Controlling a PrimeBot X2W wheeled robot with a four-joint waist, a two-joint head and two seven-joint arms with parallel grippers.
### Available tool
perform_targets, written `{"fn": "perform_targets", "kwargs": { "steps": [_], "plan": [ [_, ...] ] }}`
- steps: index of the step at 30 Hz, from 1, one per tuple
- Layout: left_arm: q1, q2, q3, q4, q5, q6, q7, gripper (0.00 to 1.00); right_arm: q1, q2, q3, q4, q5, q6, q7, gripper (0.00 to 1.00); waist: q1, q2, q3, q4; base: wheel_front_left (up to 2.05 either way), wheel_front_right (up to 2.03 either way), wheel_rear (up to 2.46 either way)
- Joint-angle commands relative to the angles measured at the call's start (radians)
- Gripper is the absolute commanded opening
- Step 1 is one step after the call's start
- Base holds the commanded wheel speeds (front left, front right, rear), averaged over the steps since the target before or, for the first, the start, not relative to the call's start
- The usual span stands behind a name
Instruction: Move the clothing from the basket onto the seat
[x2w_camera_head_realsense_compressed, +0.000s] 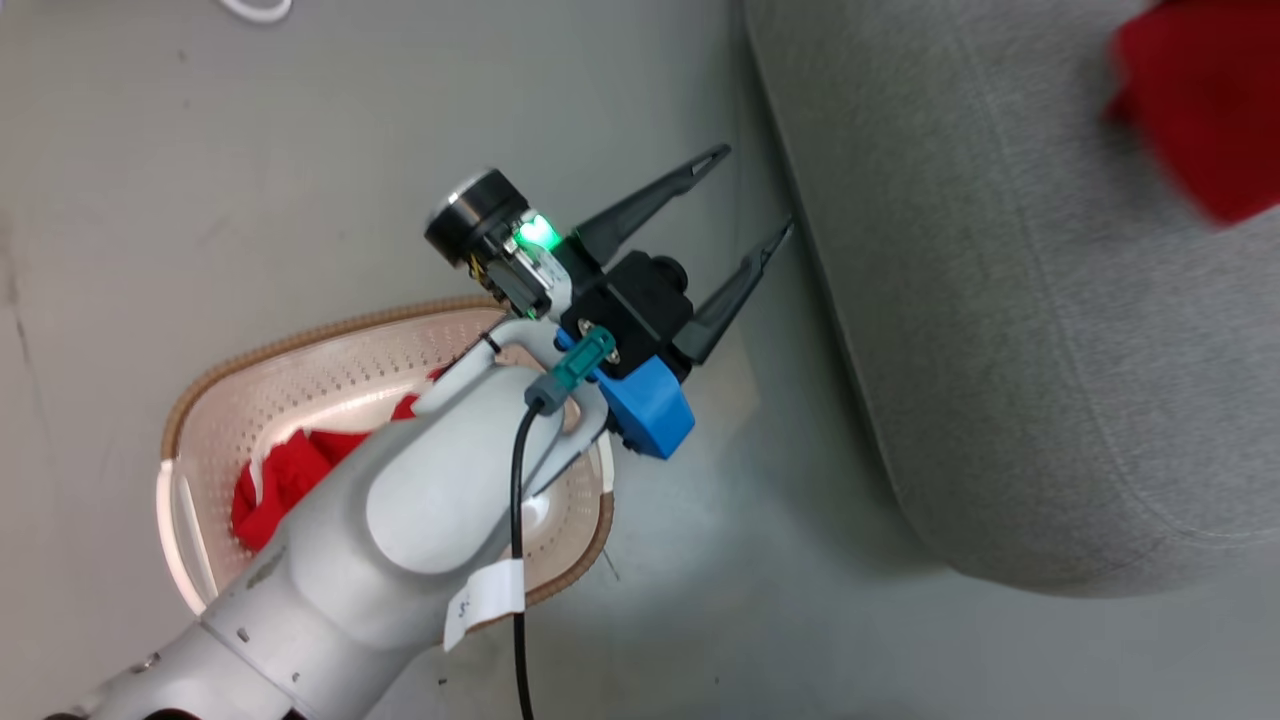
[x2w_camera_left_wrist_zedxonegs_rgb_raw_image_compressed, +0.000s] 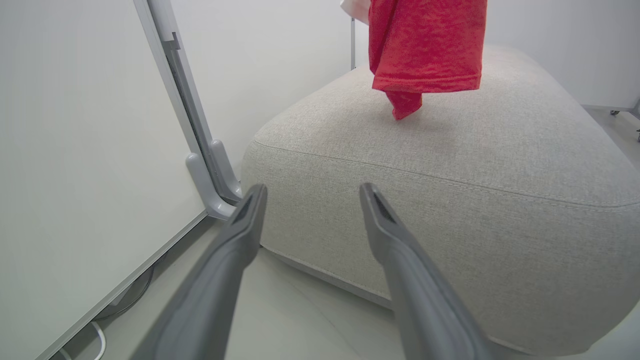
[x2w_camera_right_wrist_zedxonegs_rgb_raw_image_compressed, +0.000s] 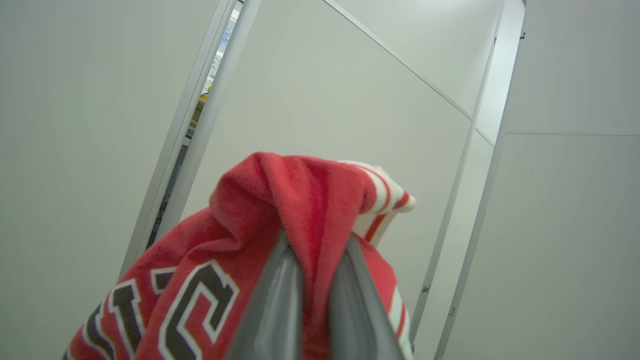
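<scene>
Two pincers: left pincer (x2w_camera_head_realsense_compressed: 757, 190) spread empty over the floor (x2w_camera_head_realsense_compressed: 300, 150) beside the grey seat (x2w_camera_head_realsense_compressed: 1000, 300); right pincer (x2w_camera_right_wrist_zedxonegs_rgb_raw_image_compressed: 318, 242) clamped on a red jersey (x2w_camera_right_wrist_zedxonegs_rgb_raw_image_compressed: 300, 190), white-striped and black-lettered, hanging above the seat. More red clothing (x2w_camera_head_realsense_compressed: 285, 490) lies in the basket (x2w_camera_head_realsense_compressed: 300, 345).

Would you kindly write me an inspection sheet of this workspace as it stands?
Surface: grey floor under the basket.
Job's things: basket holds red clothing; a red garment hangs over the seat.
Clutter: nothing seen.
Grippers: left gripper open, near the seat's edge; right gripper shut on the red garment.
Cables: black cable along the left forearm.
Surroundings: white wall panels.
</scene>
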Motion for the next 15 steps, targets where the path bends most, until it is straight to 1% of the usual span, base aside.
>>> {"fn": "perform_targets", "kwargs": {
  "steps": [1,2,4,6,10,14,15],
  "plan": [
    [-0.029,0.011,0.004,-0.007,0.008,-0.006,0.001,1.0,-0.053,-0.051,-0.035,0.017,0.013,0.0,-0.004,0.0,-0.0002,0.0,0.071,0.022,0.0,0.0,0.0],
    [-0.038,0.013,0.006,-0.011,0.009,-0.005,0.003,1.0,-0.071,-0.083,-0.058,0.033,0.019,0.0,-0.003,0.0,-0.0002,0.0,0.086,0.025,0.0,0.0,0.0],
    [-0.054,0.016,0.006,-0.02,0.014,-0.002,0.005,1.0,-0.102,-0.123,-0.093,0.06,0.034,0.0,-0.003,0.0,-0.0002,0.0,0.112,0.03,0.0,0.0,0.0],
    [-0.062,0.021,0.005,-0.026,0.018,0.002,0.004,1.0,-0.102,-0.139,-0.098,0.113,0.027,0.0,-0.002,0.0,-0.0002,0.0,0.132,0.033,0.0,0.0,0.0],
    [-0.076,0.024,-0.001,-0.036,0.02,0.005,0.006,1.0,-0.064,-0.129,-0.065,0.207,-0.003,0.0,-0.002,0.0,-0.0002,0.0,0.158,0.034,0.0,0.0,0.0],
    [-0.081,0.023,-0.007,-0.036,0.018,0.005,0.006,1.0,-0.021,-0.081,-0.036,0.31,-0.015,0.0,-0.002,0.0,-0.0002,0.0,0.174,0.038,0.0,0.0,0.0],
    [-0.081,0.023,-0.007,-0.036,0.018,0.005,0.006,1.0,-0.021,-0.081,-0.036,0.31,-0.015,0.0,-0.002,0.0,-0.0002,0.0,0.174,0.038,0.0,0.0,0.0]
  ]
}}
